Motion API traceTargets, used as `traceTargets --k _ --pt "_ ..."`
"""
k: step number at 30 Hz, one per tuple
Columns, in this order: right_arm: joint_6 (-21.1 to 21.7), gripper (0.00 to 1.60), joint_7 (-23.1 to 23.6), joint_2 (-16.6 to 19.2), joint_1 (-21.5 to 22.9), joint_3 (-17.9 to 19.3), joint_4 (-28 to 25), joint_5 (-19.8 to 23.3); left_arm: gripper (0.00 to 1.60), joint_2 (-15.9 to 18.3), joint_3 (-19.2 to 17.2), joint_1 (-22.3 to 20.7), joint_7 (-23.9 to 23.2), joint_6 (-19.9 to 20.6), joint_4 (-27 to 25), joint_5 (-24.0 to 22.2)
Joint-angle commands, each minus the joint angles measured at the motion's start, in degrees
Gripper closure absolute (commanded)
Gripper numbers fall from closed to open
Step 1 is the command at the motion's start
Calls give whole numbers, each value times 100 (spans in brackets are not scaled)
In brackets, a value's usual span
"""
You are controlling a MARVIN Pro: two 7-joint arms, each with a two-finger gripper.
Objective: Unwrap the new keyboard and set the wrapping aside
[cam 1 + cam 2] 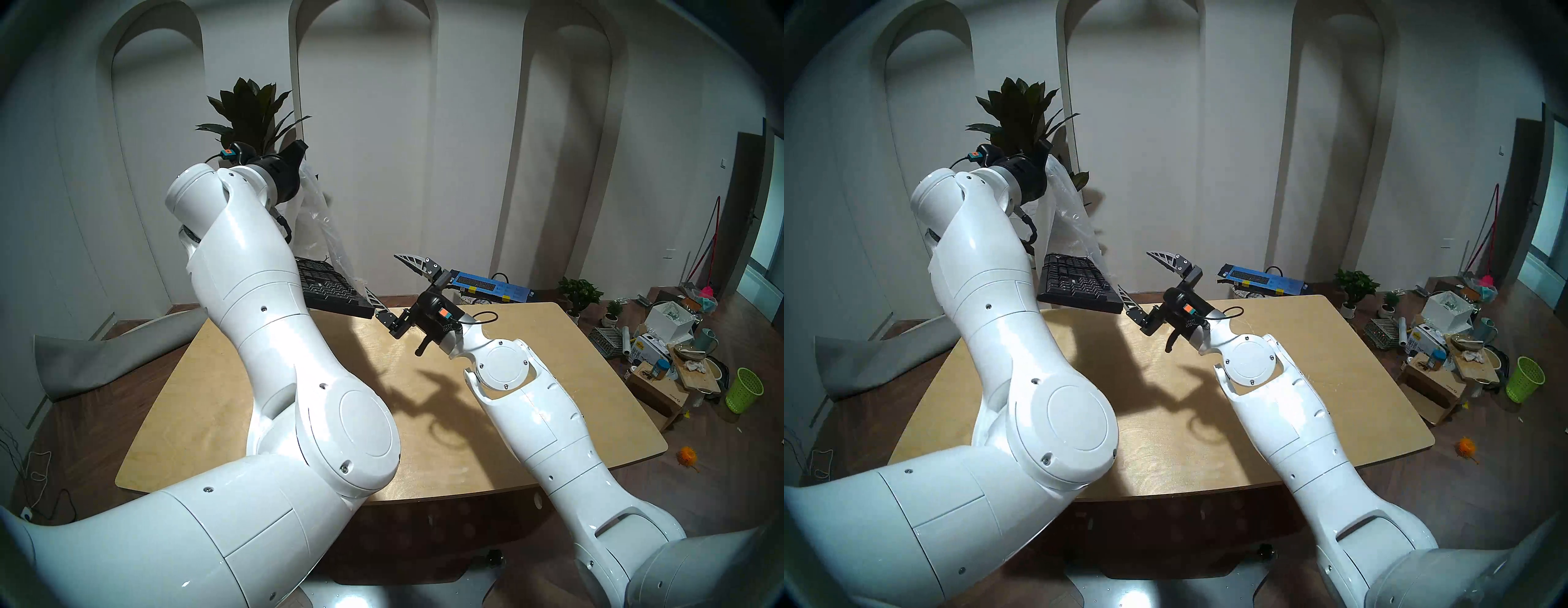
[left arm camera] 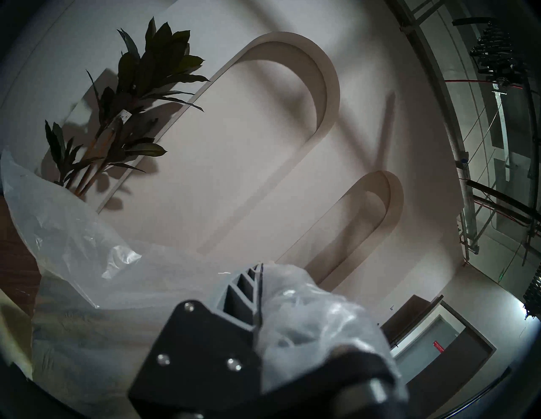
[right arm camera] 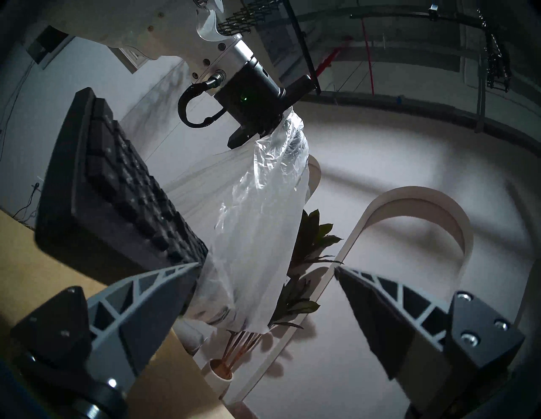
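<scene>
**Currently: bag half off, keyboard hanging over the table's far edge**

Left gripper (image 2: 257, 295) fingers are clamped tight on a bunched end of the wrapping (image 3: 263, 204), held high. Right gripper (image 1: 392, 280) fingers are spread wide, holding nothing; the lower fingertip (image 3: 187, 270) sits right at the keyboard's near end, and I can't tell whether it is touching.

Keyboard (image 1: 329, 284) is raised and tilted above the far left part of the table (image 1: 297, 403), near end bare, far end apparently inside the bag's mouth. What carries its weight isn't visible.

Risks, as I judge them:
- If only the bag holds it up, the keyboard could slide out and hit the table or the floor beyond the edge.
- Thin film may stretch, tear or slip from the left pinch under load.
- Right fingers closing on film plus keyboard would pin the bag instead of freeing it.
- Cable could snag in the bag; I can't see it here.

Look: keyboard is black, full-size, rigid, keys facing the head camera. Wrapping is clear, crinkled and limp, draping from the left fingers down to the keyboard.
</scene>
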Motion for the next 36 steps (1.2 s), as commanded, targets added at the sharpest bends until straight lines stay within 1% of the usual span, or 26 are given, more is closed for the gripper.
traceTargets --k 1,4,5,9,10,13,15,20,26,27,28,30,31,32,34,36 --pt "-695 0 -156 -14 286 68 126 -72 160 -5 426 65 246 -20 -537 -192" --pt "-982 0 -227 235 171 270 167 -70 160 -5 528 99 378 -20 -563 -248" --pt "-978 0 -237 318 141 329 138 -72 160 -5 542 86 400 -20 -524 -274" --pt "-1233 0 -276 667 25 664 47 -62 160 -5 621 19 346 -20 -302 -348" --pt "-1233 0 -276 667 25 664 47 -62 160 -5 621 19 346 -20 -302 -348" --pt "-1397 0 -294 935 -84 961 -50 6 160 -5 681 -62 379 -20 -91 -354" --pt "-1517 0 -278 1014 -163 1060 -121 62 160 -5 687 -107 390 -56 9 -381" --pt "-1734 0 -224 1049 -342 1113 -307 216 160 -5 678 -195 434 -157 188 -421" --pt "-1820 0 -122 1194 -483 1118 -552 378 160 -5 677 -216 448 -180 240 -459" --pt "-1809 0 -68 1286 -601 1145 -727 512 160 -5 679 -218 454 -184 249 -473" --pt "-1809 0 -68 1286 -601 1145 -727 512 160 -5 679 -218 454 -184 249 -473" --pt "-1846 0 35 1377 -734 1127 -902 645 160 -5 685 -216 458 -184 252 -482" --pt "-1886 0 137 1469 -909 1099 -1085 752 160 -5 690 -214 464 -185 254 -495" --pt "-1886 0 137 1469 -909 1099 -1085 752 160 -5 690 -214 464 -185 254 -495" --pt "-1898 0 210 1541 -1065 1092 -1249 859 160 -5 693 -214 471 -188 256 -507" --pt "-1826 0 292 1612 -1265 1094 -1474 1154 160 -5 699 -211 480 -187 258 -521"
